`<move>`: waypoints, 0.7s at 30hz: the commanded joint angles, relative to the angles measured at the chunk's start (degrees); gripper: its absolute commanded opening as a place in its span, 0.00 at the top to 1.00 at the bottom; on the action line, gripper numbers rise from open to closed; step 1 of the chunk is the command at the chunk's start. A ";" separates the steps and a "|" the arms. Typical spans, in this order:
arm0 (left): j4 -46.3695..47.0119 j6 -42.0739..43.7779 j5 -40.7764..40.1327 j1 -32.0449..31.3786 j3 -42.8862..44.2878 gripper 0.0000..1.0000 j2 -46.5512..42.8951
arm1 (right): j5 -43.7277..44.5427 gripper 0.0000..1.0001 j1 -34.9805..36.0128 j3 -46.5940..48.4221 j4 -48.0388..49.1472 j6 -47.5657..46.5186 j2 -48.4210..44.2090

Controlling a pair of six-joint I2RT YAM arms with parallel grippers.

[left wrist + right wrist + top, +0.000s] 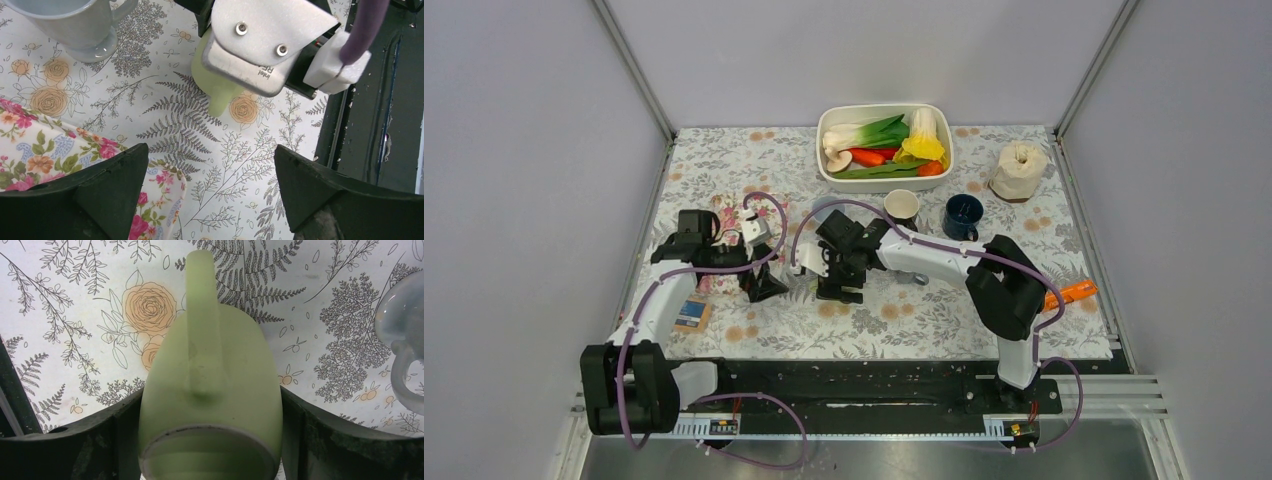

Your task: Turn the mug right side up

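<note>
The pale green mug (210,390) sits between my right gripper's (210,410) fingers, which press on both of its sides. Its ringed base faces the wrist camera, its mouth points down at the tablecloth and its handle (202,315) points away. It also shows in the left wrist view (216,87), low over the cloth, under the right wrist. In the top view my right gripper (839,278) hides it. My left gripper (764,285) is open and empty just to its left (210,200).
A floral cloth (35,160) lies under the left finger. A grey-blue mug (75,25) stands upright close behind. A cream mug (902,207), a dark blue mug (962,216), a tub of vegetables (939,170), a cloth roll (1019,170) and an orange tool (1072,293) lie further off.
</note>
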 commanded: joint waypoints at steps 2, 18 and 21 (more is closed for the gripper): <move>-0.22 4.36 2.36 0.22 0.22 0.01 1.90 | -1.57 0.25 0.55 4.34 0.15 -1.40 -2.42; -0.30 5.43 2.73 -1.35 1.62 0.01 4.67 | -3.27 0.01 0.43 5.96 -1.90 -1.15 -4.71; 0.17 5.49 -1.39 -6.00 2.68 0.01 4.95 | -4.95 0.01 -0.38 5.55 -3.41 -1.07 -9.35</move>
